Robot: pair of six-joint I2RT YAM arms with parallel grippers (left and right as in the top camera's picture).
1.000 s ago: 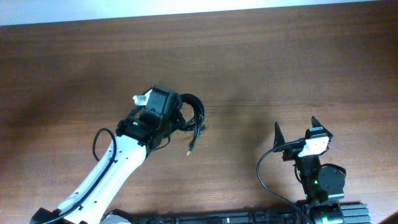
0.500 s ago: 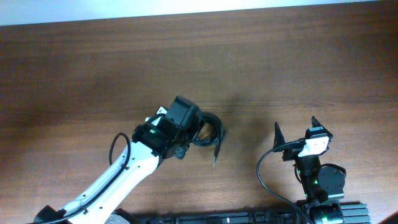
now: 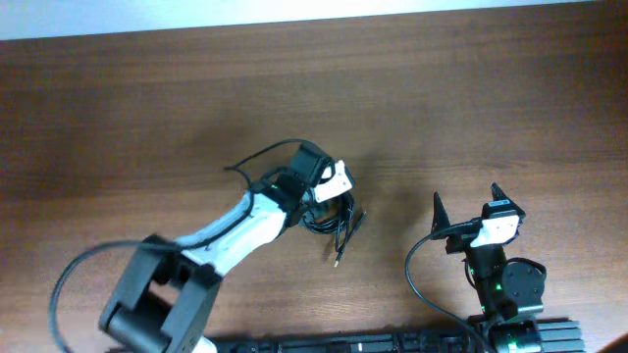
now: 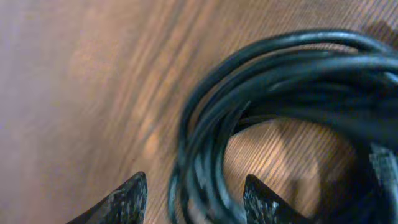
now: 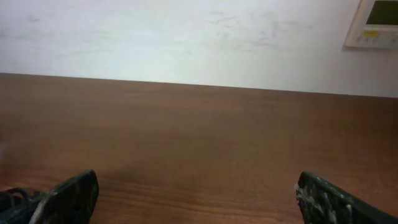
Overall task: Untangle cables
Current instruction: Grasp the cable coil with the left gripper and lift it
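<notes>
The cables [image 3: 344,218] lie as one small black coil on the wooden table near the middle, with a plug end [image 3: 340,257] trailing toward the front. My left gripper [image 3: 329,200] hangs right over the coil's left side. In the left wrist view the coil [image 4: 292,62] fills the right half, and several of its strands run between the left gripper's [image 4: 196,194] two fingertips with gaps on both sides; the fingers are apart. My right gripper [image 3: 466,196] is open and empty, well to the right of the coil. It also shows in the right wrist view [image 5: 199,186].
The brown wooden table [image 3: 471,88] ends at a white wall [image 5: 186,37] along the far side. A wall panel [image 5: 376,22] shows at the upper right. The right arm's own black wire [image 3: 417,270] loops beside its base.
My left gripper has swung right and toward the front, and the coil moved with it. The left arm's wrist has turned. The right arm has not moved.
</notes>
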